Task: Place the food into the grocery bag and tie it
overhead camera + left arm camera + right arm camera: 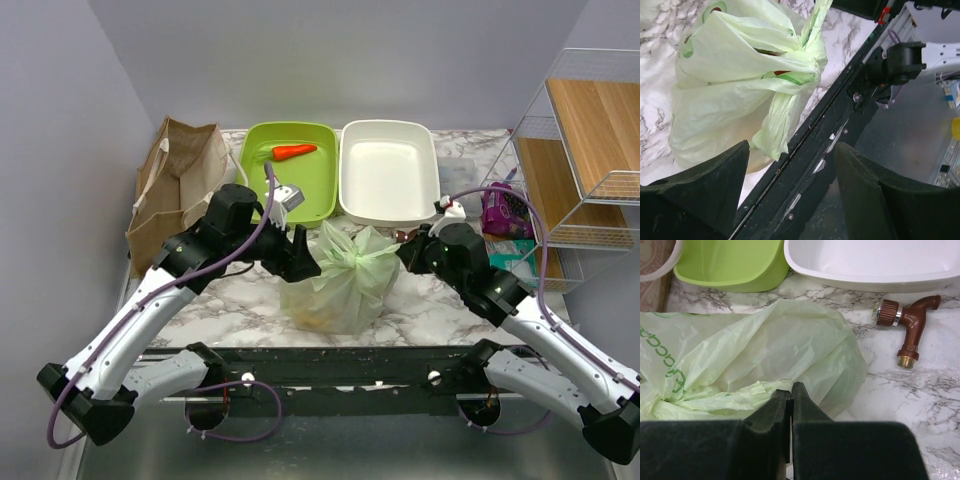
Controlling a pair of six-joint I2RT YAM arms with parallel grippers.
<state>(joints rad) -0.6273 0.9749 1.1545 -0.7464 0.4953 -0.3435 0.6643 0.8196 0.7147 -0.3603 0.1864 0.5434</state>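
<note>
The tied grocery bag [340, 275] sits in the middle of the table [440, 300]. The left gripper [791, 150] is spread wide. The right gripper [791, 387] pinches the bag's handle. A hard tug could tip it.

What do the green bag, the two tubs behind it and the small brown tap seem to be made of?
The grocery bag: thin plastic film, translucent, crinkled, contents showing faintly through. The green tub and the white tub: probably moulded plastic, smooth with rounded rims. The tap: glossy brown body, chrome-looking ring, brassy threaded end; plastic or metal, cannot tell.
</note>
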